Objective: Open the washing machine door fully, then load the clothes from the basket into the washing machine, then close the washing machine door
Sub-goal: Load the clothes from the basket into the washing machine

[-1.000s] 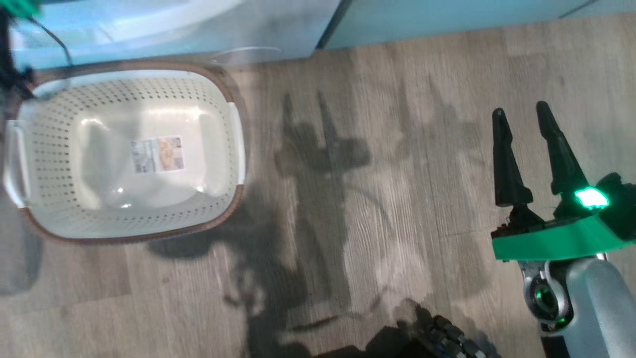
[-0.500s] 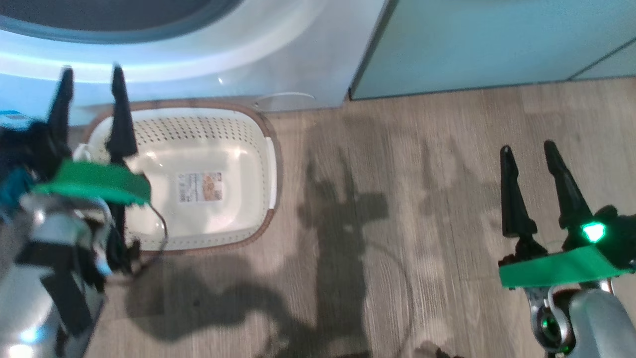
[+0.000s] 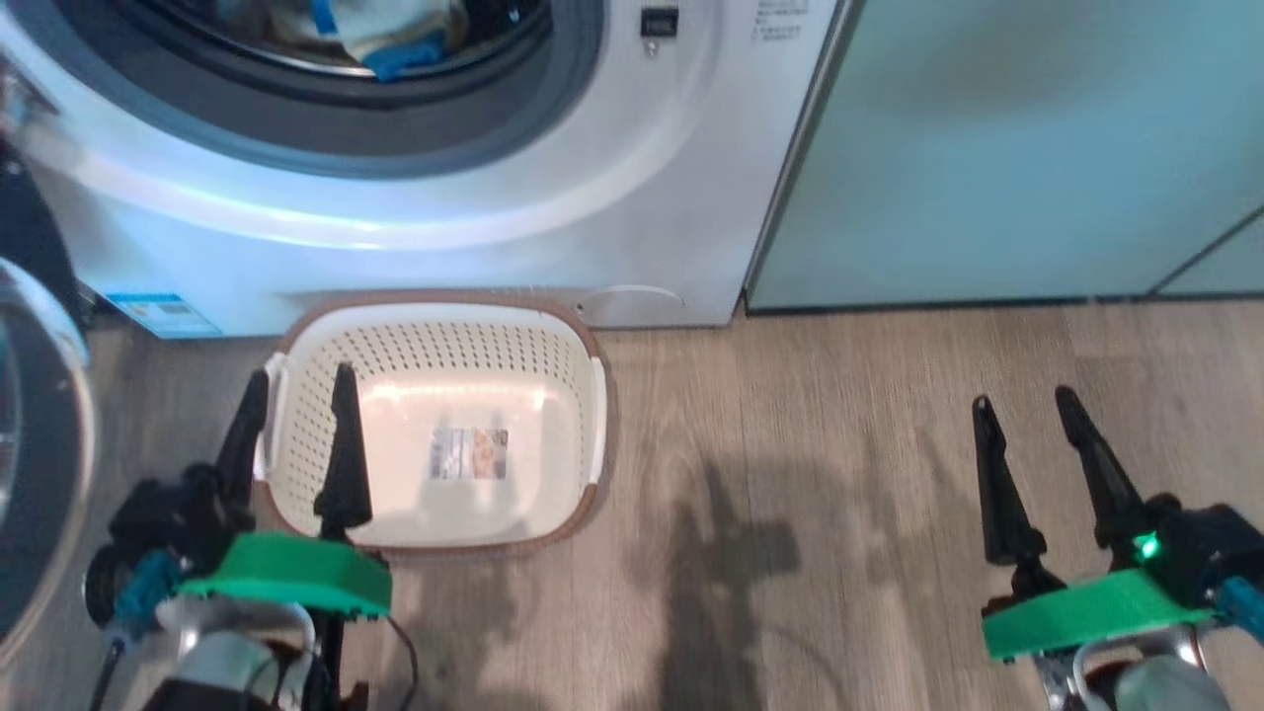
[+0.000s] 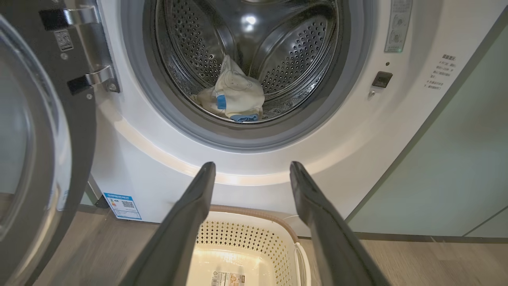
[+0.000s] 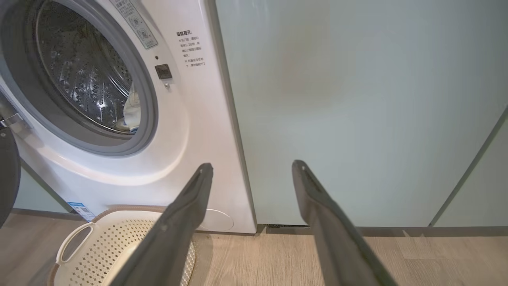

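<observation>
Both sets of jaws stand wide apart with nothing between them. Your left gripper [image 3: 301,375] hangs over the near-left rim of the basket [image 3: 444,341], and your right gripper [image 3: 1022,397] hangs over bare floor [image 3: 790,425], well off to the side. Under and just ahead of the left jaws the basket looks empty — only the label on its bottom shows — so loading reads as finished and closing the door is the step in hand.

Beyond the left fingertips the washing machine [image 3: 632,217] has its opening uncovered. The clothes [image 4: 238,95] lie heaped low in the drum [image 4: 301,51], behind the grey rubber ring, and nothing appears to trail over the lip. Check that first, since a pinched sleeve would likely stop the latch.

The washing machine door [image 4: 43,131] stands open outside the left jaws' left finger, hung on its hinge [image 4: 95,75]. Use the left arm — it is the nearer one. Take the jaws round to the door's outer face and lay one finger flat on the black ring rather than the bulging glass. Push slowly in an arc about the hinge, until the door meets the dark latch socket [image 4: 381,78] right of the opening. Hold the right jaws clear of the swing.
</observation>
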{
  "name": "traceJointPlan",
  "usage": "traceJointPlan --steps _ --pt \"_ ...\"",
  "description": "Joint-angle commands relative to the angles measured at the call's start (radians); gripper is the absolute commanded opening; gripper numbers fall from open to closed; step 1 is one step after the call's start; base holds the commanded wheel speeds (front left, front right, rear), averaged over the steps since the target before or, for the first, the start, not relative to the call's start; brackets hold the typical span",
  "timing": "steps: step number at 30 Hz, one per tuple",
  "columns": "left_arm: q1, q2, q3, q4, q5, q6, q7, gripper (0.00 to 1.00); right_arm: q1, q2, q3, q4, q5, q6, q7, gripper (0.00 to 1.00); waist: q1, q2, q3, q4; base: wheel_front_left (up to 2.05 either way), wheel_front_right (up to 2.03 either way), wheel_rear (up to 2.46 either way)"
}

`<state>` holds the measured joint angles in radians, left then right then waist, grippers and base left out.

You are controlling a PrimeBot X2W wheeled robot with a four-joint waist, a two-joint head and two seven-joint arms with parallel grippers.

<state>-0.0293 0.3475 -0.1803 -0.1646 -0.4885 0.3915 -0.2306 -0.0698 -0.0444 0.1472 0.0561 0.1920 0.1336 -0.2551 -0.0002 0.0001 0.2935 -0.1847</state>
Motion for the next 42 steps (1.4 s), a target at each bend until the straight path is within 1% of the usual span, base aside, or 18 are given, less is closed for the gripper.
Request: traceJointPlan --steps 1,6,9,11,15,19,28,42 --pt "0.001 0.008 0.036 -0.037 0.000 0.008 -0.013 1.00 0.010 -0.017 0.022 -0.024 -0.008 -0.003 -0.007 1.00 0.0002 -0.0001 -0.046 0.023 0.00 0.00 0.00" --pt "0.062 -0.010 0.023 -0.031 0.011 0.007 -0.021 1.00 0.048 -0.019 0.026 -0.013 -0.013 -0.003 -0.007 1.00 0.0002 -0.0001 -0.098 0.034 0.00 0.00 0.00" --pt "0.088 -0.017 0.010 -0.025 0.018 -0.001 -0.024 1.00 0.066 -0.019 0.031 -0.010 -0.013 -0.003 -0.007 1.00 0.0002 -0.0001 -0.127 0.037 0.00 0.00 0.00" --pt "0.099 -0.016 -0.004 -0.026 0.029 -0.018 -0.026 1.00 0.077 -0.018 0.032 -0.008 -0.012 -0.003 -0.007 1.00 0.0002 -0.0001 -0.146 0.040 0.00 0.00 0.00" --pt "0.128 -0.026 -0.003 -0.018 0.035 -0.027 -0.029 1.00 0.102 -0.018 0.036 -0.012 -0.013 -0.003 -0.006 1.00 0.0002 -0.0001 -0.187 0.042 0.00 0.00 0.00" --pt "0.150 -0.031 0.001 -0.011 0.036 -0.025 -0.029 1.00 0.118 -0.019 0.035 -0.019 -0.015 -0.003 0.000 1.00 0.0002 -0.0001 -0.212 0.043 0.00 0.00 0.00" --pt "0.169 -0.029 0.001 -0.019 0.047 -0.023 -0.030 1.00 0.136 -0.018 0.029 -0.038 -0.018 -0.003 0.011 1.00 0.0002 -0.0001 -0.228 0.045 0.00 0.00 0.00" --pt "0.163 -0.031 -0.009 -0.019 0.048 -0.021 -0.029 1.00 0.136 -0.017 0.021 -0.047 -0.019 -0.003 0.015 1.00 0.0002 -0.0001 -0.221 0.043 0.00 0.00 0.00"
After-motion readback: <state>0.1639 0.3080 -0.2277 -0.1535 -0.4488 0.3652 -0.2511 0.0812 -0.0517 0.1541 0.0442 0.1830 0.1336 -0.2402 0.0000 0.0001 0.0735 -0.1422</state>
